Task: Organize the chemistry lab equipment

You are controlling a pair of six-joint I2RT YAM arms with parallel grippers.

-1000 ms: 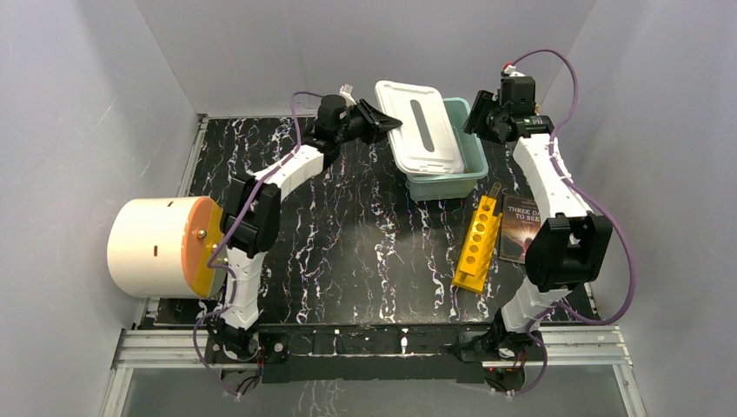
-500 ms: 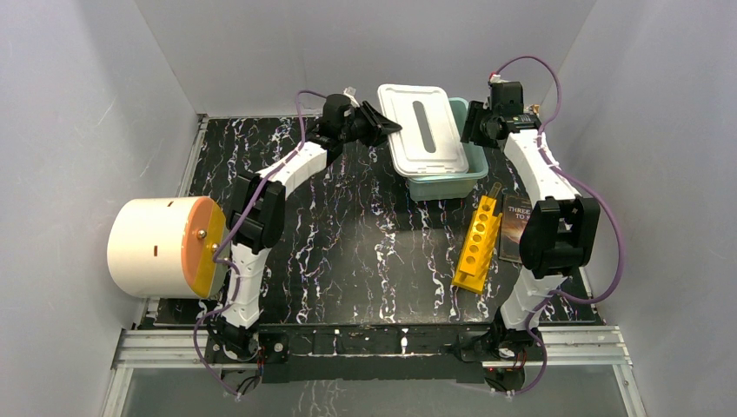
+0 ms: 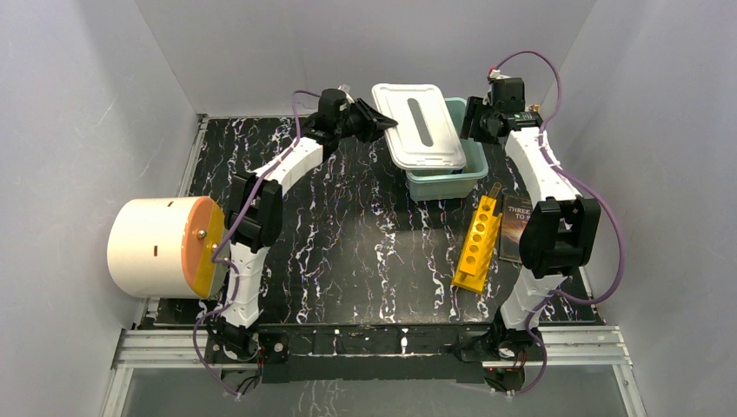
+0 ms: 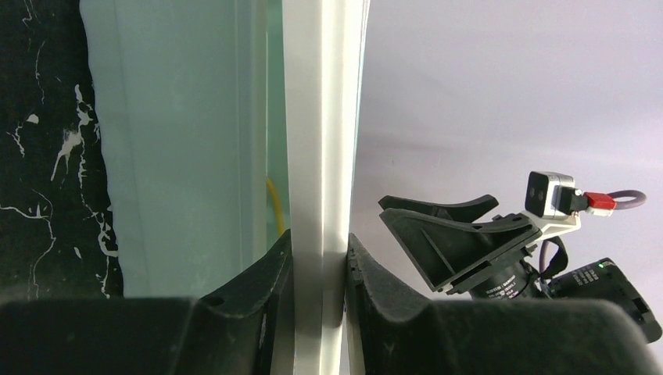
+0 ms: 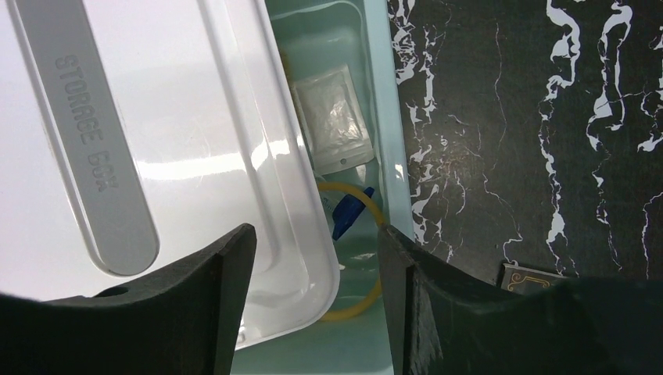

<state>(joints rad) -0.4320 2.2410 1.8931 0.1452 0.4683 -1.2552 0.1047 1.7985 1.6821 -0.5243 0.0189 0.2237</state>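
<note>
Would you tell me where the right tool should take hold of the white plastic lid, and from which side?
I would grip the white plastic lid by its thin right rim, coming from the right side. It lies skewed over the teal plastic bin, leaving a gap there for a lower finger, and the left tool clamps the opposite rim. The right tool stands open.

A teal bin (image 3: 443, 184) stands at the back of the black marbled bench (image 3: 348, 234). On the right, a yellow rack (image 3: 478, 243) lies beside a dark book (image 3: 514, 228). A cream cylinder (image 3: 156, 248) lies at the left edge.
</note>
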